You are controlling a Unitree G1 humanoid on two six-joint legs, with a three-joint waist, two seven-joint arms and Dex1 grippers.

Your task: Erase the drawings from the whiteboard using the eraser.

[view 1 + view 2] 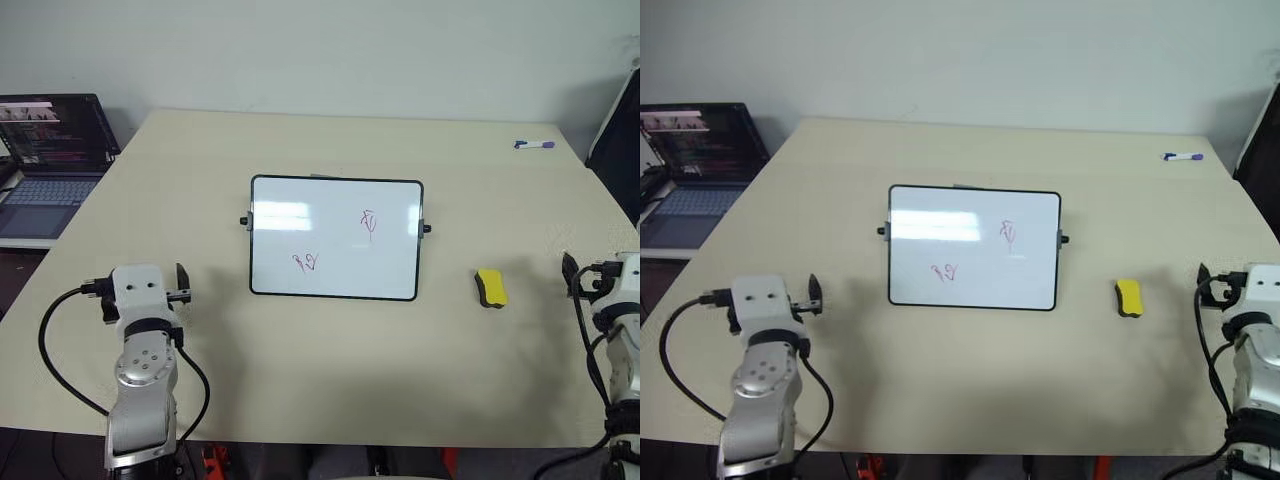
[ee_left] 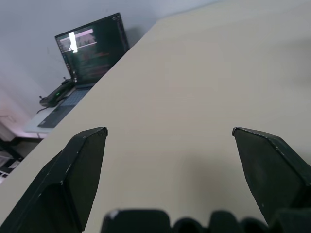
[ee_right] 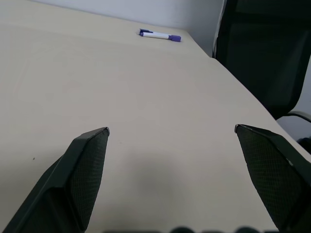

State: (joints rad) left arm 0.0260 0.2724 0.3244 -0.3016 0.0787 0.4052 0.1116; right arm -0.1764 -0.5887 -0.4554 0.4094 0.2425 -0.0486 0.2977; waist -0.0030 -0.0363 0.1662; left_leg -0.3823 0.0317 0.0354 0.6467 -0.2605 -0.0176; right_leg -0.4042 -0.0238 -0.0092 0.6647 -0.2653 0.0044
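Observation:
The whiteboard (image 1: 330,205) stands in the middle of the table, black-framed with small knobs on its sides. Two red-purple drawings mark it: one at the upper right (image 1: 368,222), one at the lower left (image 1: 306,263). The yellow eraser (image 1: 490,288) rests on the table to the right of the board. My left gripper (image 2: 170,132) hovers open and empty over the table's near left, well short of the board. My right gripper (image 3: 172,130) is open and empty too, near the table's right edge, to the right of the eraser.
A purple-capped white marker (image 1: 534,145) lies at the table's far right corner. An open laptop (image 1: 50,150) sits on a lower surface off the left edge. A dark chair (image 3: 267,53) stands beyond the right edge. The beige table (image 1: 330,370) stretches in front of the board.

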